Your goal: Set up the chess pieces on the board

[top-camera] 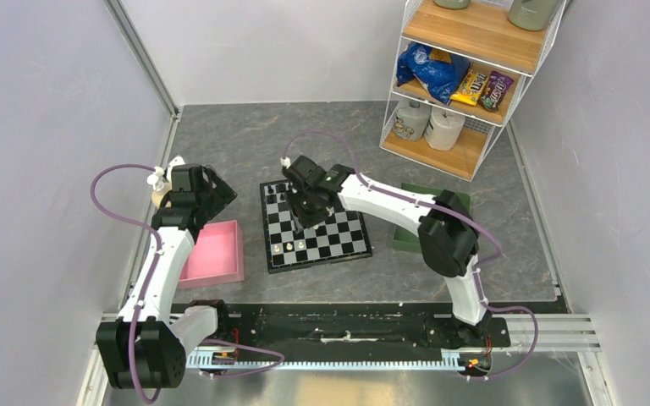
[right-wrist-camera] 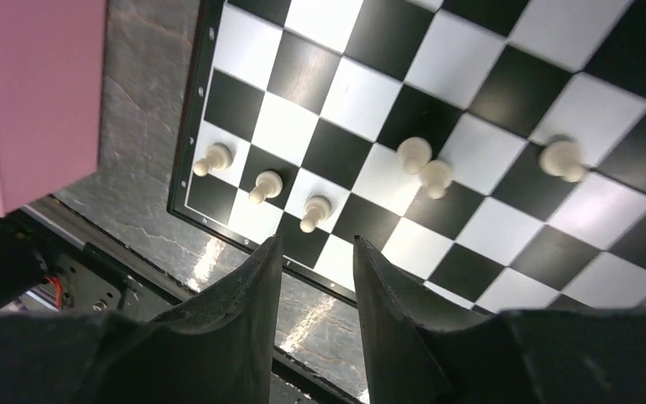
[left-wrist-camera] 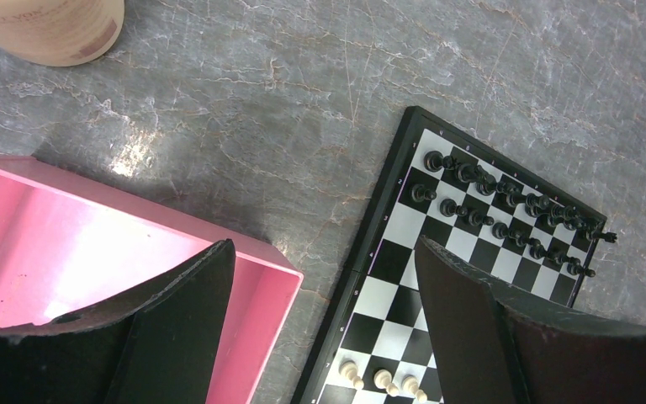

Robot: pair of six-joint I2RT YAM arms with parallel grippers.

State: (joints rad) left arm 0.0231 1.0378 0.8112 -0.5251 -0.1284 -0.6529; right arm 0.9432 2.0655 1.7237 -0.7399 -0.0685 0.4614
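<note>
Left wrist: left end effector (left-wrist-camera: 324, 244) gapes near pink tray (left-wrist-camera: 92, 244) beside the board (left-wrist-camera: 384, 263); right end effector (right-wrist-camera: 317, 244) parted.

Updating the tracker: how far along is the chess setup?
Done: small black chess pieces seem to fill two rows at the far edge of the black-and-white checkered board. In hand: nothing; the right gripper hovers over the board, jaws slightly apart, empty; the left gripper is open. Left: only six cream-white chess pieces stand on it, three along the near edge; most of white's rows are bare.
</note>
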